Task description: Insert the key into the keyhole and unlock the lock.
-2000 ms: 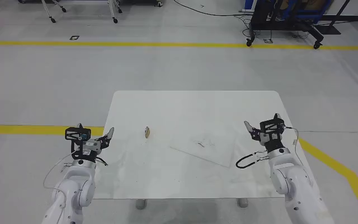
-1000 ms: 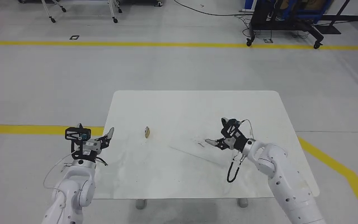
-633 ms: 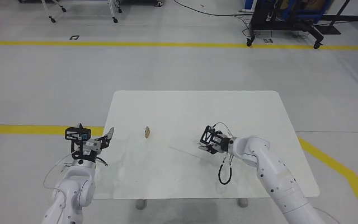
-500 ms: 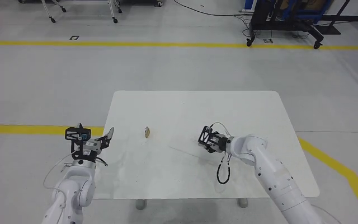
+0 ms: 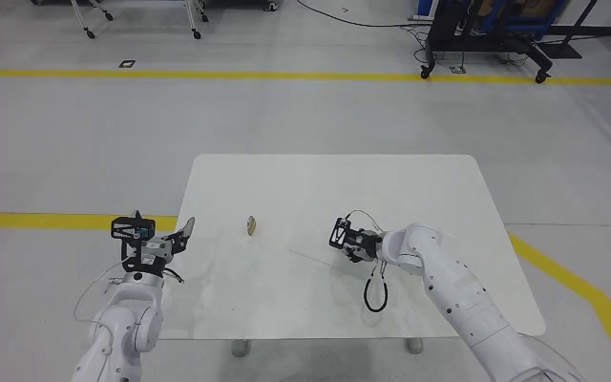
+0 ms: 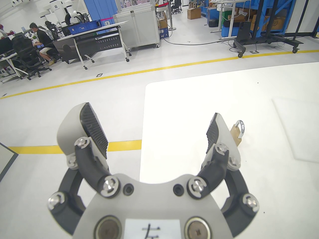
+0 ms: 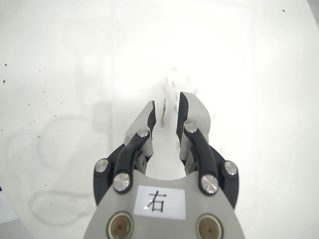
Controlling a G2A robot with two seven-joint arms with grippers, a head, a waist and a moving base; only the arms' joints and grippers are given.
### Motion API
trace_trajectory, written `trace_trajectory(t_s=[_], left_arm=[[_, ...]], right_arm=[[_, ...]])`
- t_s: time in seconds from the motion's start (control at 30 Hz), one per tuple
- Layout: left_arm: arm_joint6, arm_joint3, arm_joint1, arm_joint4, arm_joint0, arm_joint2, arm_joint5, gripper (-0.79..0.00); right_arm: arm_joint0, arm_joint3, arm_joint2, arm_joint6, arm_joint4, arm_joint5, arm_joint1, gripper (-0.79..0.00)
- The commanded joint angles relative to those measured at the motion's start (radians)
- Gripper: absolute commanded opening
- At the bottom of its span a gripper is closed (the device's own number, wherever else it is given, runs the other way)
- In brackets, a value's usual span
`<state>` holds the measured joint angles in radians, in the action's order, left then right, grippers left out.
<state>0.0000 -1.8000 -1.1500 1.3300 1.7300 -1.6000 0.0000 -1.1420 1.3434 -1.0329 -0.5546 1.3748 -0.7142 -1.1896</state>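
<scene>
From above we see the left pincer (image 5: 162, 222) spread wide at the left edge of the bench (image 5: 286, 296). The brass lock (image 5: 250, 225) lies on the bench near it, and the right pincer (image 5: 342, 237) is at mid-bench. In our left wrist view the lock lies just beyond one finger, and nothing is gripped. In our right wrist view the pincer is narrowed around the key (image 7: 163, 111), seen edge-on, with gaps on either side.
</scene>
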Motion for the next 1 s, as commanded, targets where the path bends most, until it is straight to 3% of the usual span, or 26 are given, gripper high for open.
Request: trace_trajectory(t_s=[0.0,0.03,0.33,0.53,0.7,0.9,0.97], left_arm=[[0.000,0.000,0.000,0.000,0.000,0.000,0.000,0.000],[0.000,0.000,0.000,0.000,0.000,0.000,0.000,0.000],[0.000,0.000,0.000,0.000,0.000,0.000,0.000,0.000],[0.000,0.000,0.000,0.000,0.000,0.000,0.000,0.000],[0.000,0.000,0.000,0.000,0.000,0.000,0.000,0.000],[0.000,0.000,0.000,0.000,0.000,0.000,0.000,0.000],[0.000,0.000,0.000,0.000,0.000,0.000,0.000,0.000]], right_arm=[[0.005,-0.005,0.006,-0.001,-0.001,0.000,-0.001,-0.705],[0.008,-0.007,0.008,-0.002,-0.001,-0.001,-0.001,-0.785],[-0.001,0.006,0.002,0.023,0.007,-0.008,0.007,-0.785],[-0.062,0.098,-0.054,0.139,0.051,-0.004,0.028,-0.785],[-0.146,0.178,-0.140,0.363,0.045,-0.029,0.051,-0.785],[-0.214,0.146,-0.279,0.786,-0.120,-0.267,0.078,-0.785],[-0.218,0.113,-0.284,0.898,-0.176,-0.298,0.085,-0.785]])
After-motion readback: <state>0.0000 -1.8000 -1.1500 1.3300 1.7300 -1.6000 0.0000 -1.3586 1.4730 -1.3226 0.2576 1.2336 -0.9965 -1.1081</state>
